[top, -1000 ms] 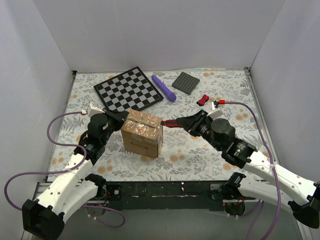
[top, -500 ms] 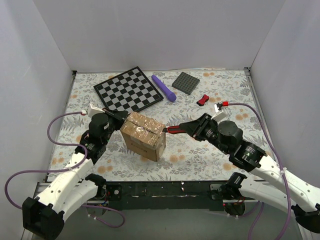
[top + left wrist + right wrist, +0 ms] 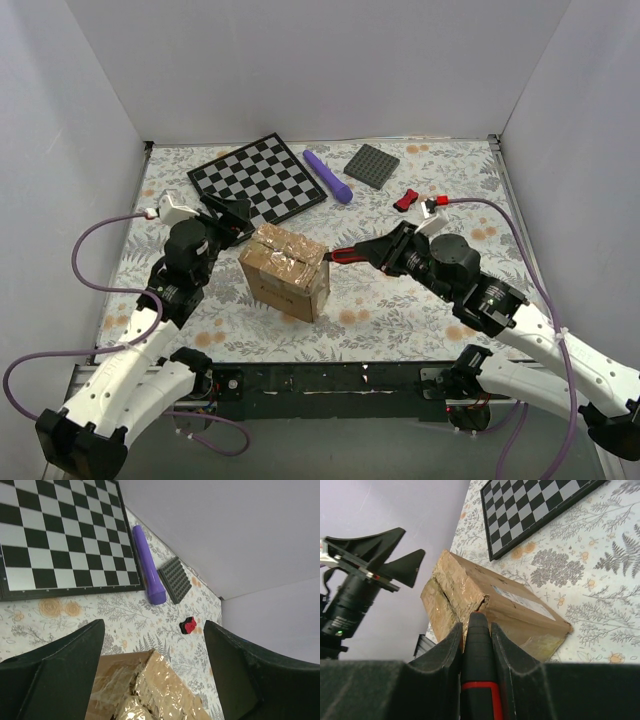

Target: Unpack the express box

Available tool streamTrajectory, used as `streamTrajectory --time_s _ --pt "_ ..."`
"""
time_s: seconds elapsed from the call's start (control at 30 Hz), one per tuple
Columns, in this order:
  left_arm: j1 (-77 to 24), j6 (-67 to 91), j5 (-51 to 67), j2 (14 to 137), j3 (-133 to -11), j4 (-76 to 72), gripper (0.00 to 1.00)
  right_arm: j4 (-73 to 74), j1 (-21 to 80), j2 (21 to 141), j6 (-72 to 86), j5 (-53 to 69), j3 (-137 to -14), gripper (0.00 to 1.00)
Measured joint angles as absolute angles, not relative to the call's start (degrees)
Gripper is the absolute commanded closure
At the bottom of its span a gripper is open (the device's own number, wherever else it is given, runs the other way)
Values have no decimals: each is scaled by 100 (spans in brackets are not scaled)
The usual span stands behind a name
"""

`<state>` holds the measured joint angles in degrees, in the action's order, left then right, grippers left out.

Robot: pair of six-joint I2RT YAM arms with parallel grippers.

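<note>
Pincers first: left pincer (image 3: 232, 214) is spread wide with nothing in it, hanging just off the back-left corner of the express box (image 3: 285, 270), not touching it as far as I can see. Its own camera looks down between the 2 fingers (image 3: 65, 665) at the box's taped top. Right pincer (image 3: 376, 250) is clamped on a black and red tool (image 3: 343, 256), and the tool's tip sits right at the box's upper right edge. Box is on the floral table (image 3: 450, 170), near the front middle, between the 2 arms, turned a bit askew. Its tape looks crinkly and shiny, with a dark gap along the seam in the right wrist view. Behind it: chessboard (image 3: 258, 180), purple cylinder (image 3: 328, 176), dark grey square plate (image 3: 372, 165), small red thing (image 3: 405, 200).
</note>
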<state>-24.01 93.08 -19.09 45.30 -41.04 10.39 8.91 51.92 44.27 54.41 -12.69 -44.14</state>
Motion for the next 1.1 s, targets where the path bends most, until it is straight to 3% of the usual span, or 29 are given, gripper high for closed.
streamTrajectory --time_s 0.3,0.53,0.7,0.73,0.8,1.1 --pt "-2401 8591 -1669 4165 -4386 1225 21 926 5137 5349 3992 -1389 -5282 99" --pt "-2401 8156 -508 3994 -4386 1090 21 897 4950 5913 2982 -1337 -5806 99" --pt "-2401 8023 508 4025 -4386 893 13 897 4818 6213 2633 -1208 -6062 99" --pt "-2401 8020 685 4047 -4388 875 6 888 4803 6228 2606 -1175 -6071 99" --pt "-2401 7972 926 4115 -4397 902 2 891 4792 6224 2593 -1118 -6071 99" --pt "-2451 7288 1422 3505 -3841 1015 2 899 4790 5931 2576 -843 -5850 99"
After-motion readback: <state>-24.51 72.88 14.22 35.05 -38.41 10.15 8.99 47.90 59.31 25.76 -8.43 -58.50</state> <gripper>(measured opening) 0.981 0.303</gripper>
